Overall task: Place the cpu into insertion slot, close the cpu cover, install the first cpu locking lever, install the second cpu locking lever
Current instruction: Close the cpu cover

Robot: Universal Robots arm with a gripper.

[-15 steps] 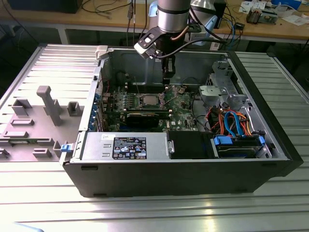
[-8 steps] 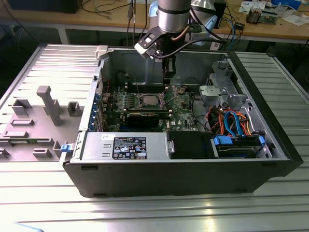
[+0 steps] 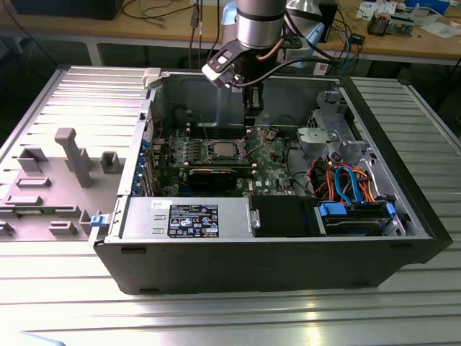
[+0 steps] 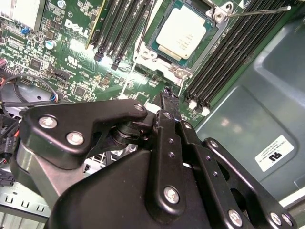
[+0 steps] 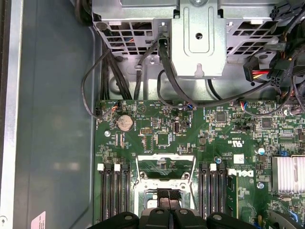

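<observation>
Near the fingers [image 4: 167, 102], cpu [image 4: 183, 33] (seated)

I've got the computer case [image 3: 288, 263] open on top, so the way down to the motherboard [image 5: 157, 129] is free. Around the cpu [image 4: 180, 34], memory slots [image 4: 228, 62] flank both sides, and a thin lever [image 4: 257, 10] sticks out over one bank. The drive cage [image 5: 198, 38] and black cables [image 5: 114, 71] crowd one board end. The long black card [image 3: 216, 175] lies between cpu and power supply [image 3: 187, 216].
</observation>
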